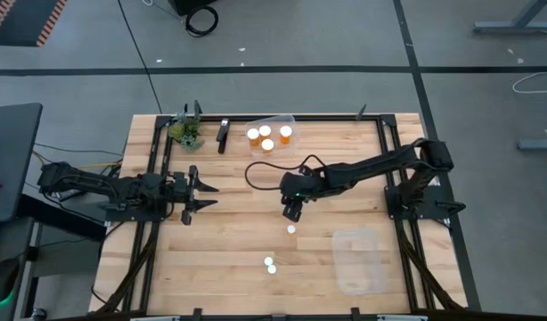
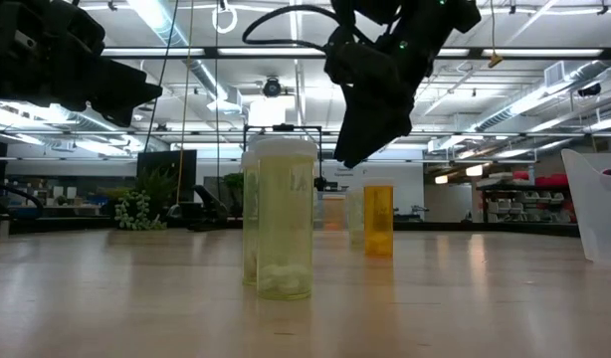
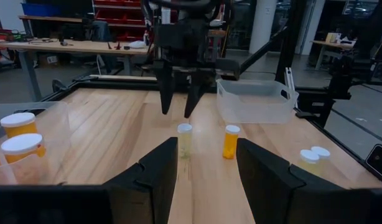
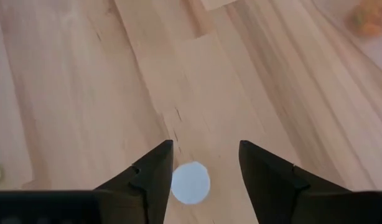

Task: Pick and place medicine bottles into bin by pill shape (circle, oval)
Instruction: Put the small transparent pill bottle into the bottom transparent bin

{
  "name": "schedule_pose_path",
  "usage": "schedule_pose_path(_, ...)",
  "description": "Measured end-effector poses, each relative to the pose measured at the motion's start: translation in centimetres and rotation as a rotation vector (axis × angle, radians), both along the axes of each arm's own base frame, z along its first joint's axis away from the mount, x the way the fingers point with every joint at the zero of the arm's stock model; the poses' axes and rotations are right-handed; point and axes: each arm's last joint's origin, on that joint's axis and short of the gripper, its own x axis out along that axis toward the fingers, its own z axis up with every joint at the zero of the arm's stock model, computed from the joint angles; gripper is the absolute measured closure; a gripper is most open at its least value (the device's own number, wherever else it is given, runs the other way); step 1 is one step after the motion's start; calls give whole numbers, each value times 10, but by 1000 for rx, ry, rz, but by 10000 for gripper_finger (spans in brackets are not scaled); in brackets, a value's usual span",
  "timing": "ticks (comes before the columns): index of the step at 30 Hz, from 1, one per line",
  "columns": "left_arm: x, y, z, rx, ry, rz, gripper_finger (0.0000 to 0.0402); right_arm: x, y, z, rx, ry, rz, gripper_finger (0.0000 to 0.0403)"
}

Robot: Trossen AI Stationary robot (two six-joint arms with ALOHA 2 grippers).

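Observation:
My right gripper [image 1: 291, 212] hangs open over mid-table, fingers pointing down. A pale bottle's white cap [image 4: 191, 182] shows below, between its fingers [image 4: 203, 146], which stand above it without touching. The left wrist view shows this bottle [image 3: 185, 140] upright under the gripper [image 3: 178, 112]. An orange bottle [image 3: 231, 142] stands just nearer [image 1: 291, 229]. Two pale bottles [image 1: 270, 264] stand near the front edge. My left gripper [image 1: 207, 196] waits open at the left.
A clear bin [image 1: 278, 119] at the far edge holds orange bottles [image 1: 266, 143]. Another clear bin [image 1: 358, 260] stands at the near right. A small plant [image 1: 186, 132] and a dark object [image 1: 223, 134] sit at the far left. Black rails run along both sides.

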Motion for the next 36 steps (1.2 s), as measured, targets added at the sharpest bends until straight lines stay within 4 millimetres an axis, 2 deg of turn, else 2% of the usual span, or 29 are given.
schedule_pose_path(7,0,0,0,0,0,0,230,11,7,-3,2,22,9,212)
schedule_pose_path(15,0,0,0,0,0,0,230,10,9,-3,24,30,-30,212)
schedule_pose_path(22,0,0,0,0,1,0,230,8,7,-4,-39,53,-25,212)
schedule_pose_path(29,0,0,0,0,1,0,230,14,8,-23,-64,104,6,212)
schedule_pose_path(36,0,0,0,0,1,0,230,16,10,-30,-37,121,15,212)
